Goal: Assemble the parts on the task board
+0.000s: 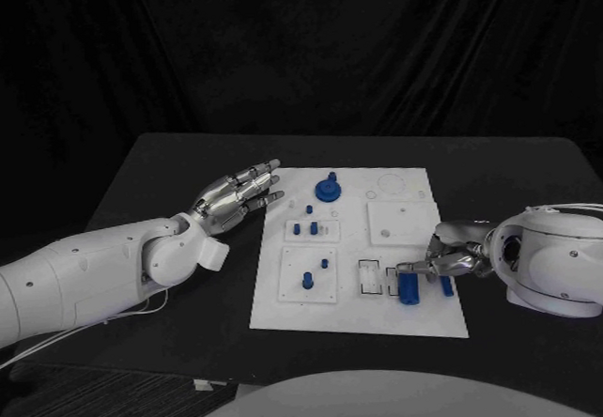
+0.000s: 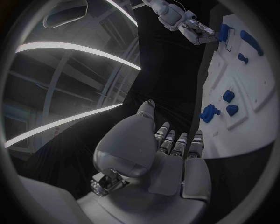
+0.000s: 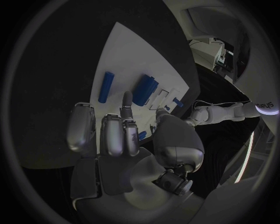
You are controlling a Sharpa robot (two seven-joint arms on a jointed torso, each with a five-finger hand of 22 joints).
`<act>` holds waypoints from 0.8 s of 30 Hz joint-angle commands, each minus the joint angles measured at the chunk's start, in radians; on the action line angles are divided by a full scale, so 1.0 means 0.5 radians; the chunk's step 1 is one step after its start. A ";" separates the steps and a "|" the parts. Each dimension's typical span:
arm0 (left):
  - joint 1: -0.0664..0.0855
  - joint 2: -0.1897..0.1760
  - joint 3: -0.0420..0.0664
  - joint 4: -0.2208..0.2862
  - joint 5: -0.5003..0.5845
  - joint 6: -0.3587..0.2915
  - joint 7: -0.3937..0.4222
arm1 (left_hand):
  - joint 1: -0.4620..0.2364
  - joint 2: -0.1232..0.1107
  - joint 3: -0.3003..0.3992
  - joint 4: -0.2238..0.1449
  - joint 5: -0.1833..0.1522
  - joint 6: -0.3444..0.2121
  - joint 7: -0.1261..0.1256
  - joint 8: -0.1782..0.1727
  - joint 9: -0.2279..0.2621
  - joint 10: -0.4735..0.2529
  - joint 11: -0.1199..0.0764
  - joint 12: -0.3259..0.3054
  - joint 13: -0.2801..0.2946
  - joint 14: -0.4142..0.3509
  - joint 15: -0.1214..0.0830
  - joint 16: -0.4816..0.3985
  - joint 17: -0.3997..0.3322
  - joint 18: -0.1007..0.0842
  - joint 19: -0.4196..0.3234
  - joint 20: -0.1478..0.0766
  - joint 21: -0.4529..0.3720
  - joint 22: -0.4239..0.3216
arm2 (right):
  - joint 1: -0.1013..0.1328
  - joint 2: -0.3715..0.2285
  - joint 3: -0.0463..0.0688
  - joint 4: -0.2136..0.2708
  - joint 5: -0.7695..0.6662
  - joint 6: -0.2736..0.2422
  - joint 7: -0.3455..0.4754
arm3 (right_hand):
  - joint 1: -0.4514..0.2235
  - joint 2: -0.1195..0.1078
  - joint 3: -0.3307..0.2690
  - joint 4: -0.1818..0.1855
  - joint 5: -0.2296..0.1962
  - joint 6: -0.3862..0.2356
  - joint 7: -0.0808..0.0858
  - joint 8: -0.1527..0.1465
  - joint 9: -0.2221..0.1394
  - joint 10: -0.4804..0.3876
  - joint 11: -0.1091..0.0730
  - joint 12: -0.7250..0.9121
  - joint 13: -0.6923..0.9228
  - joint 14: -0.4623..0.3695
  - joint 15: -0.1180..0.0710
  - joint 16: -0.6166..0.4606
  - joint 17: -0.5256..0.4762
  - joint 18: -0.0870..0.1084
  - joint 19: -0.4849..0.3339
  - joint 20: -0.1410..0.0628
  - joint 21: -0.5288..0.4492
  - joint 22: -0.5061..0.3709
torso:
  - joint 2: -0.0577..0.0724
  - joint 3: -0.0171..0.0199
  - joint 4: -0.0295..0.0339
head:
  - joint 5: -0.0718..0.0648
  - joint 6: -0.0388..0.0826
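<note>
Head view: right silver hand (image 1: 438,261) sits at the white plastic task board's (image 1: 287,308) right edge, fingers well above an upright blue block part (image 1: 407,287), not gripping it. A slim blue bar part (image 1: 447,285) lies just beside it, long axis along the board's length. Left silver hand (image 1: 237,195) hovers spread and empty off the far-left corner, well apart, so the right is nearer.

White task board (image 1: 287,308) lies flat mid-table, long side running away from robot. Blue parts on it: round knobbed piece (image 1: 328,188) standing near far edge, two short pegs (image 1: 305,229) upright in a left-side recess, another peg (image 1: 307,281) w/ small stud in the recess below, long blue bar (image 1: 407,288) near right edge.
</note>
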 commanded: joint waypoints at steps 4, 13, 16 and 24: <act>-0.003 0.004 0.002 0.004 0.010 0.016 0.017 | 0.003 0.013 0.000 -0.014 0.010 0.003 0.005 0.013 0.003 0.002 0.014 0.011 0.002 -0.002 -0.004 0.012 0.003 0.020 0.007 -0.004 0.009 0.000 | -0.003 -0.020 0.000 0.053 0.037 0.038 -0.055 | 0.180 -0.023 -0.034 -0.021 0.067 0.002 0.037 -0.140 -0.235 0.209 0.027 0.007 0.527 0.117 0.028 -0.011 -0.020 -0.011 0.010 0.032 0.004 0.335 | 0.000 0.0007 -0.001 | -0.009 0.000; -0.003 0.008 0.002 0.001 0.010 0.024 0.015 | 0.003 0.010 -0.001 -0.017 0.011 0.006 0.010 0.016 0.003 0.004 0.019 0.016 0.002 -0.002 -0.006 0.012 0.003 0.020 0.007 -0.004 0.009 -0.001 | -0.026 0.006 0.000 0.029 0.061 -0.063 -0.056 | 0.244 -0.019 -0.052 -0.017 0.073 0.091 0.022 -0.124 -0.282 0.209 0.017 0.007 0.527 0.116 0.022 -0.015 -0.032 -0.009 0.010 0.032 0.001 0.334 | 0.002 0.0008 -0.002 | -0.006 0.000; -0.003 0.007 0.002 0.001 0.010 0.025 0.013 | 0.003 0.010 -0.001 -0.017 0.011 0.006 0.010 0.016 0.003 0.004 0.019 0.016 0.002 -0.002 -0.006 0.012 0.003 0.020 0.007 -0.004 0.009 -0.001 | -0.038 0.019 0.000 0.013 0.063 -0.058 -0.058 | 0.257 -0.019 -0.055 -0.020 0.079 0.104 0.019 -0.119 -0.284 0.209 0.014 0.007 0.527 0.115 0.020 -0.017 -0.038 -0.008 0.009 0.031 -0.002 0.333 | 0.002 0.0008 -0.002 | -0.007 0.000; -0.004 0.009 0.002 -0.002 0.010 0.033 0.010 | 0.002 0.009 -0.002 -0.018 0.012 0.006 0.014 0.017 0.003 0.005 0.027 0.018 0.003 -0.003 -0.009 0.012 0.002 0.020 0.006 -0.005 0.009 -0.004 | -0.062 0.061 -0.001 -0.028 0.040 -0.048 -0.063 | 0.298 -0.014 -0.057 -0.031 0.101 0.126 0.012 -0.108 -0.282 0.209 0.009 0.007 0.527 0.113 0.016 -0.021 -0.045 -0.006 0.005 0.027 -0.013 0.330 | 0.003 0.0006 0.001 | -0.011 0.000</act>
